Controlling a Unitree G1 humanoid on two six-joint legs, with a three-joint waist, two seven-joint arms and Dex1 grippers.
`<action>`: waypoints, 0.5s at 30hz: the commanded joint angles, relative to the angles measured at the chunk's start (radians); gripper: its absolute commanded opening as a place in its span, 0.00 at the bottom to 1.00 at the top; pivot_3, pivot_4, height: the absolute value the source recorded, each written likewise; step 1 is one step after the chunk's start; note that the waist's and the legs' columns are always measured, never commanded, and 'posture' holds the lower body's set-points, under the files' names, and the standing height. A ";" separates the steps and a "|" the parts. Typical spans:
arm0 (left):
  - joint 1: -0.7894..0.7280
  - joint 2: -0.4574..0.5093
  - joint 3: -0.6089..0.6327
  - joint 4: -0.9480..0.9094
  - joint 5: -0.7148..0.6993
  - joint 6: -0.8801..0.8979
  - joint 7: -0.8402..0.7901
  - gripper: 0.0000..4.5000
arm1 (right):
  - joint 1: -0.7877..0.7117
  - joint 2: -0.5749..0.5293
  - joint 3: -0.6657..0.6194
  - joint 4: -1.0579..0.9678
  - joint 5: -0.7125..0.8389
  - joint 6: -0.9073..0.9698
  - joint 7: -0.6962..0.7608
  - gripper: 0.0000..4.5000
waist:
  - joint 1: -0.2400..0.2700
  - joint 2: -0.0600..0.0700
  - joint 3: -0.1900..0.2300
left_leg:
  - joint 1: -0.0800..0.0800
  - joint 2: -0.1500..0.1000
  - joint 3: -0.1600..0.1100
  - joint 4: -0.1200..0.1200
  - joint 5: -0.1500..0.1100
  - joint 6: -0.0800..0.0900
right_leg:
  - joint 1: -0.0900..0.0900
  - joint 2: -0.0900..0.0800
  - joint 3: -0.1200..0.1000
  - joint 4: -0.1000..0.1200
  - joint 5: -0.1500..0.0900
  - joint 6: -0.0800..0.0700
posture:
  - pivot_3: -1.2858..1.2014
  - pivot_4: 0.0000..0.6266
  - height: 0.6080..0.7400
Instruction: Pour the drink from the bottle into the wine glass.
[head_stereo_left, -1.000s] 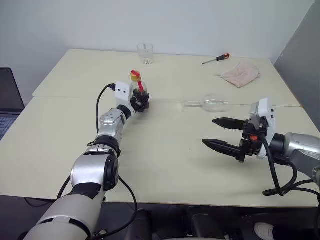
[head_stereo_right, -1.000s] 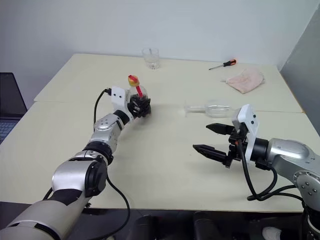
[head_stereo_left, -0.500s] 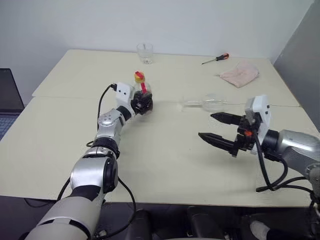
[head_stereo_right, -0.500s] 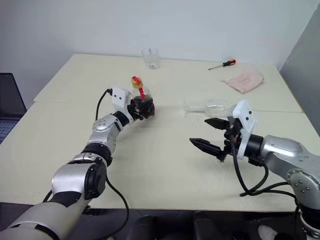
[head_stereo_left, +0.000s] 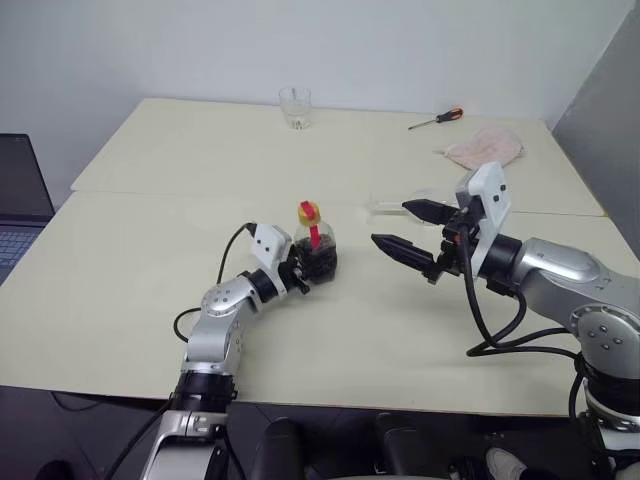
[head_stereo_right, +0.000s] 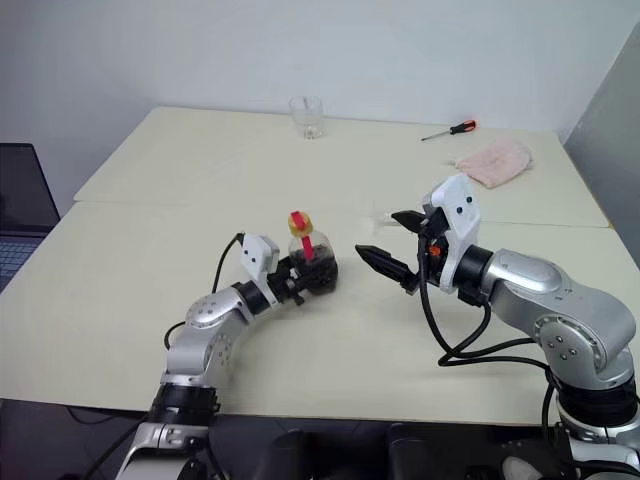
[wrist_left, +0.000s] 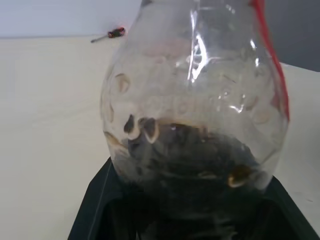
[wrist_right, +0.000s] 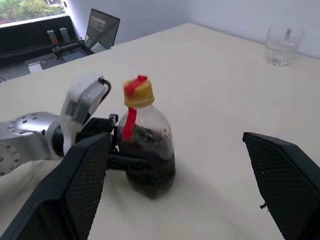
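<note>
The bottle stands upright near the middle of the table, with a yellow cap and a red strip. The dark drink fills its lower half. My left gripper is shut on the bottle's round body from the left. My right gripper is open just right of the bottle, its fingers spread wide and pointing at it. The wine glass lies on its side behind the right gripper. Most of it is hidden, and its round foot shows faintly.
A short clear tumbler stands at the table's far edge. A red-handled screwdriver and a pink cloth lie at the far right. A laptop sits past the left edge. A seam crosses the tabletop.
My left gripper has pulled the bottle nearer and to the right, toward the table's middle. The right gripper has moved left toward the bottle, still open, and now covers most of the wine glass.
</note>
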 joint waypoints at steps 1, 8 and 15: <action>-0.008 0.019 -0.040 -0.127 0.009 0.038 0.027 0.38 | -0.041 -0.007 0.005 -0.022 0.021 0.030 0.005 1.00 | -0.001 0.000 0.000 | 0.000 0.000 0.000 0.000 0.000 0.000 | 0.000 0.000 0.000 0.000 0.000 0.000 | 0.52 0.24 1.00; 0.051 0.085 -0.121 -0.172 0.081 -0.004 0.034 0.37 | -0.082 0.036 0.085 -0.014 -0.029 0.048 -0.018 1.00 | -0.005 0.000 0.000 | 0.000 0.000 0.000 -0.001 0.000 0.000 | -0.001 0.001 0.001 0.000 0.000 0.000 | 0.52 0.24 1.00; 0.042 0.063 -0.141 -0.147 0.095 -0.063 0.069 0.35 | -0.082 0.088 0.143 -0.007 -0.094 0.059 -0.043 1.00 | -0.002 0.000 0.000 | 0.000 0.000 0.000 0.000 0.000 0.000 | -0.001 0.000 0.001 0.000 0.000 0.000 | 0.52 0.24 1.00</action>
